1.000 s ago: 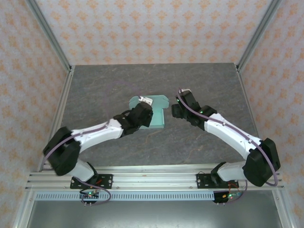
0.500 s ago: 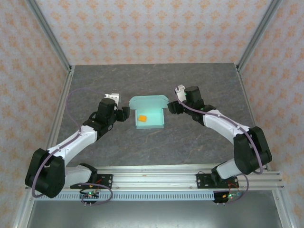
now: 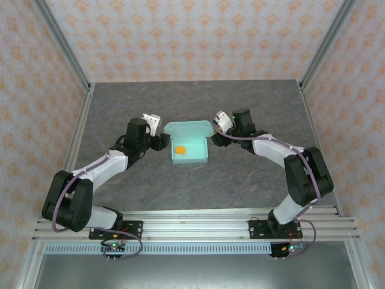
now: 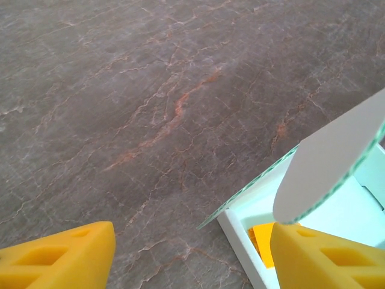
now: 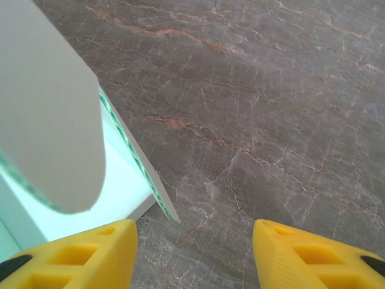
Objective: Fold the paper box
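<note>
Most folding looks done: the paper box (image 3: 190,152) stands walled but unclosed midway between the counter's (image 3: 240,180) side edges, left pincer (image 3: 162,142) and right pincer (image 3: 214,139) both released, empty, beside it.

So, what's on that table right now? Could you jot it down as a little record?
Box: pale mint paper box, folded into a shallow tray
Lid: lid flap open at the far side
Inside: small orange piece
Left gripper: open, beside the box's left side, holding nothing
Right gripper: open, beside its right side, holding nothing
Surface: grey stone-patterned table
</note>
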Robot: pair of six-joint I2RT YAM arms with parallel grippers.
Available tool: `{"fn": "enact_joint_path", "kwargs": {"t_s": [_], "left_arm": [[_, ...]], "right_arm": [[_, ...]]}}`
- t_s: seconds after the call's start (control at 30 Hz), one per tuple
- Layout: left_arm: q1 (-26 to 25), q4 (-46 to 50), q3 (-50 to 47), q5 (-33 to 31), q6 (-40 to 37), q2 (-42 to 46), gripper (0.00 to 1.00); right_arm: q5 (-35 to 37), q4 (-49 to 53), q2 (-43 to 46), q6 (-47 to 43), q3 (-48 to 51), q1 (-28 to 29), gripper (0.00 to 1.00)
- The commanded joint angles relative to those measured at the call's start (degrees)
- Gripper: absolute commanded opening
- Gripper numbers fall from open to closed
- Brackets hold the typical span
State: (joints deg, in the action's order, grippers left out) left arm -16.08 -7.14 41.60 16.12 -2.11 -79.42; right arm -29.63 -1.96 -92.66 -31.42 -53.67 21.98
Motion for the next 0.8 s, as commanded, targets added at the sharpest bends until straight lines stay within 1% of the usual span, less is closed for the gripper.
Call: {"fn": "enact_joint_path", "kwargs": {"t_s": [0.0,0.2,0.37,0.43,0.5,0.77], "left_arm": [[0.44,-0.72,3.07,1.8,-3.24,-1.67,0.7],[0.43,-0.68,5.12,2.99,-3.78,-4.05,0.7],[0.43,0.1,7.01,4.23,-4.13,-6.15,0.69],[0.38,0.22,7.76,4.49,-4.03,-7.11,0.68],[0.43,0.76,8.58,5.15,-3.78,-7.92,0.65],[0.44,3.63,10.15,6.36,-3.7,-8.76,0.45]], "right_arm": [[-2.8,-2.49,-1.5,-2.19,-2.95,0.07,0.52],[-4.47,-2.64,-3.88,-2.25,-5.14,0.62,0.45],[-3.65,-1.53,-4.63,-2.08,-6.61,1.39,0.34],[-3.52,-1.38,-4.61,-2.06,-6.77,1.7,0.31],[-3.42,-1.44,-4.58,-1.97,-6.8,1.96,0.3],[-1.42,-1.39,-5.05,-0.59,-7.54,2.45,0.22]]}}
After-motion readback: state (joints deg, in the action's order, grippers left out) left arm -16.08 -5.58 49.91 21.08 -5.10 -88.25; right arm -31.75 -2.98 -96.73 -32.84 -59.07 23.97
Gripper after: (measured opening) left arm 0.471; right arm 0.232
